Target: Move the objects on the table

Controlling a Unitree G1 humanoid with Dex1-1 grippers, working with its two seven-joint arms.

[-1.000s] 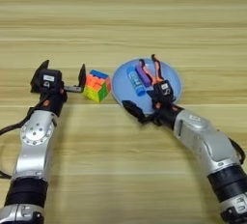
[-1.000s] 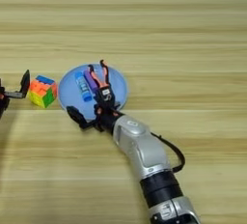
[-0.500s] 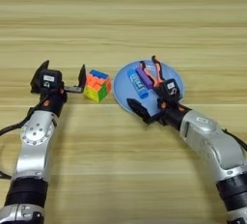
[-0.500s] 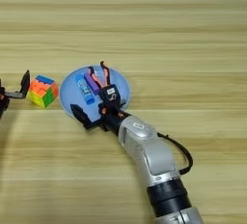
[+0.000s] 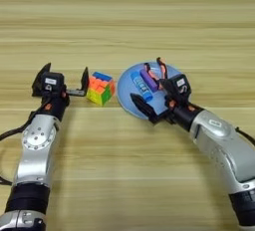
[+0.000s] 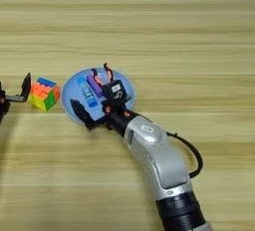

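Left eye view is showing the round light-blue plate [image 5: 130, 104] sitting on the pale plank table [image 5: 149, 21], and everything else is being placed against it. The pliers [image 5: 153, 73] are lying on the plate's far part, their orange-and-black handles [image 6: 99, 73] splaying out past the far rim, so that the long axis is running from the plate's middle away from the robot; the jaw end is hidden behind the right gripper. Beside the pliers, on the plate's left half, a purple piece [image 5: 148, 81] and a blue-and-white tube [image 5: 141, 87] are lying side by side, each slanting from far-left to near-right. The puzzle cube [image 5: 100, 88] is resting on the table just left of the plate, apart from its rim, one corner turned toward the robot. The right gripper [image 5: 158, 102] is hovering over the plate's near half, its black fingers [image 5: 142, 106] spread wide, one reaching along the near-left rim and the other rising beside the pliers' handles, pinching nothing. The left gripper [image 5: 64, 79] is waiting left of the cube, further from the plate, its fingers [image 5: 84, 78] also spread, the nearer one standing just beside the cube's left face; whether it is touching cannot be told.
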